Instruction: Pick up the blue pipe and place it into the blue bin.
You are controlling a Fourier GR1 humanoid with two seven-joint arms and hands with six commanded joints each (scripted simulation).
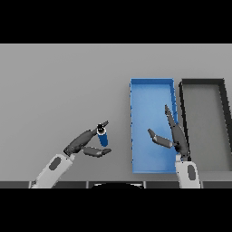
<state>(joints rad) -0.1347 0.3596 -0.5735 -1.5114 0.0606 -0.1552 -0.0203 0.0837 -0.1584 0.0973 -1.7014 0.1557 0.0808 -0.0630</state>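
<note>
Fingers of the left hand are open around the blue pipe, which stands between fingertips and thumb on the grey bench. Right hand hovers over the blue bin, fingers spread wide, holding nothing. Beyond its fingers sits a black bin.

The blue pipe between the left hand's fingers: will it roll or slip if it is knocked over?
The blue pipe looks round and smooth, so it would probably roll. The left hand does not hold it yet, so it may slip. It seems rigid.
</note>
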